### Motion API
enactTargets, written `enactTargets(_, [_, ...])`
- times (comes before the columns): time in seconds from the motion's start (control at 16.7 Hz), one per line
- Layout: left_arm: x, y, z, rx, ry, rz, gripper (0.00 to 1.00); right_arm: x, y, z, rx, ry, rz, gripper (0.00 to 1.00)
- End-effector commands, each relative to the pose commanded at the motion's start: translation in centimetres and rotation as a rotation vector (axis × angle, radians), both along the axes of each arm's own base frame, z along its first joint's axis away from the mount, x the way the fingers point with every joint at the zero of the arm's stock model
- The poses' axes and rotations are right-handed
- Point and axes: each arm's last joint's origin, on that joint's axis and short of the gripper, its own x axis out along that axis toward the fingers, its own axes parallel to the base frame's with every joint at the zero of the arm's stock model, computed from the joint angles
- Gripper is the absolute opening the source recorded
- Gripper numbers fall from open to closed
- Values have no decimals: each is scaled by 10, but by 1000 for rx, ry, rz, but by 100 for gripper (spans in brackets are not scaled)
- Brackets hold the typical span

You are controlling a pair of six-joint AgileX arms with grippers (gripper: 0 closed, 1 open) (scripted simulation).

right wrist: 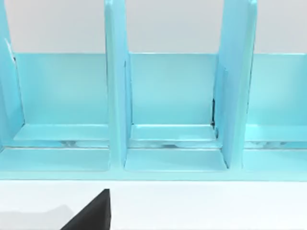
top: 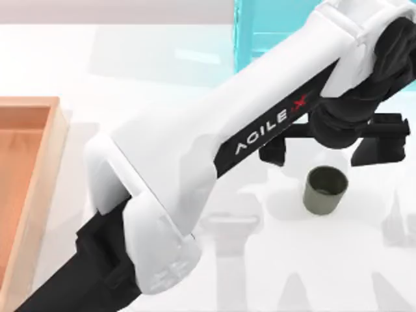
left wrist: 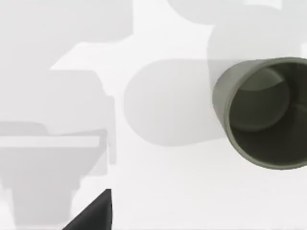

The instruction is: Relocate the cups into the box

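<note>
An olive-green cup [top: 325, 190] stands upright on the white table at the right, and its open mouth faces the camera in the left wrist view [left wrist: 266, 112]. My left arm reaches across the table from the bottom left. Its gripper [top: 323, 153] hangs open just behind the cup, fingers spread wider than the cup and nothing between them. The box [top: 55, 169], with a light wooden rim and an orange-brown inside, lies at the left edge. My right arm's wrist camera faces the turquoise frame.
A turquoise shelf-like frame [top: 273, 32] stands at the back right; its upright dividers [right wrist: 115, 86] form several bays. The left arm's white link [top: 214, 136] crosses the middle of the table between box and cup.
</note>
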Motion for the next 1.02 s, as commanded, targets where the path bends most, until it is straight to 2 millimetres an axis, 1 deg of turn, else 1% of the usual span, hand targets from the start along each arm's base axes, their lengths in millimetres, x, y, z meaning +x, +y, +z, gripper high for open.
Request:
enactTargets(0.12, [1,0,-1,2,4,0,100,0,0,0,0,0,0,100])
enactTargets(0.24, [3,-2,-9,6,6,1,100,0,0,0,0,0,0,100])
enactTargets(0.54, [14,-9,-49,3,3,0,100,0,0,0,0,0,0,100])
enactTargets(0.78, [20,-5,-84,-2,-1,0,100,0,0,0,0,0,0,100])
enactTargets(0.9, [22,-4,-95,2,2,0,100,0,0,0,0,0,0,100])
enactTargets(1.02, [22,-3,-97,3,3,0,100,0,0,0,0,0,0,100])
